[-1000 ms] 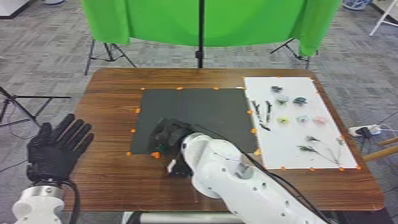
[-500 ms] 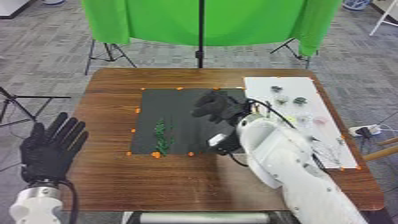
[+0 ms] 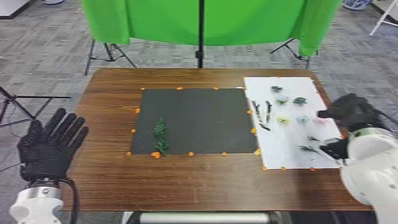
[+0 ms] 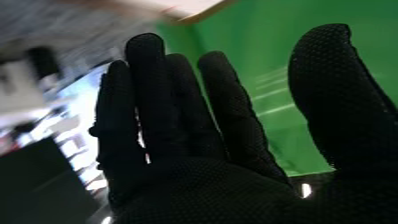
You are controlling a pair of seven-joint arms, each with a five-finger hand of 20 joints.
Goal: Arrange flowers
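My right hand (image 3: 354,111) is over the right edge of the white sheet, beside the pink flower (image 3: 320,120). In the right wrist view the right hand (image 4: 191,185) has straight fingers and holds nothing. A green leafy sprig (image 3: 161,136) lies upright on the left part of the black sheet (image 3: 204,120). The white sheet (image 3: 306,160) bears a yellow flower (image 3: 283,120), dark green blooms (image 3: 299,100), dark twigs (image 3: 262,114) and thin sprigs (image 3: 308,148). At the table's left edge my left hand (image 3: 49,150) has its fingers straight and spread.
The brown wooden table (image 3: 204,185) extends around both sheets, with orange tape pieces (image 3: 156,155) along their edges. A green cloth (image 3: 151,22) and a black stand (image 3: 201,52) are behind the table.
My right hand has moved from the black sheet across to the right side of the white sheet. The green sprig, hidden at first, has come into sight. The left hand has shifted slightly.
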